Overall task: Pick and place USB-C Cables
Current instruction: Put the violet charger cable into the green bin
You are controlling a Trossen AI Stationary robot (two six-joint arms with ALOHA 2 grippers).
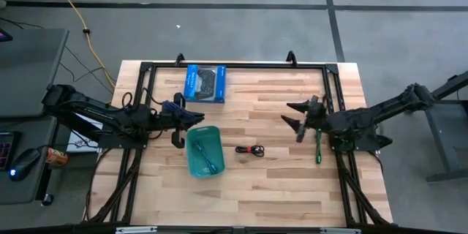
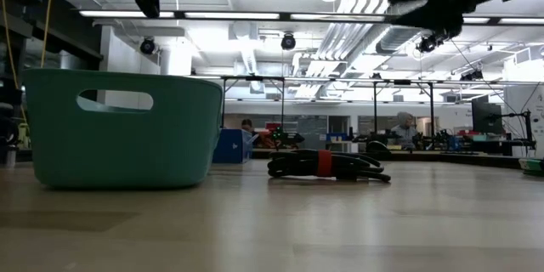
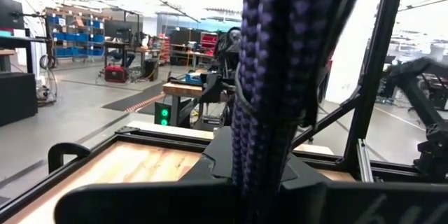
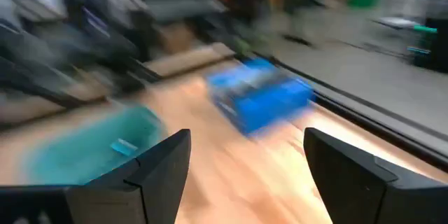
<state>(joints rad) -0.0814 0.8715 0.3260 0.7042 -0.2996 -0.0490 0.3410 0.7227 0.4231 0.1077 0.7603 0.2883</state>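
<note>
Left end effector (image 1: pixel 191 115) clenched on purple cable (image 3: pixel 280 77), above teal bin (image 1: pixel 191 162) rim; next: centre over bin, release. Right end effector (image 4: pixel 245 164) part open, moving near green cable (image 1: pixel 318 148)

Bin (image 1: pixel 191 153): left of table centre, one cable (image 1: pixel 210 162) lying inside it.
Tied cable (image 1: pixel 251 150): on the table just right of the bin.
Box (image 1: pixel 205 83): behind the bin, near the far edge.
Left gripper (image 1: pixel 196 116): above the bin's far rim, holding a cable (image 3: pixel 269 77).
Right gripper (image 1: pixel 294 115): right of centre, fingers apart; another cable (image 1: pixel 318 148) lies beside that arm.
</note>
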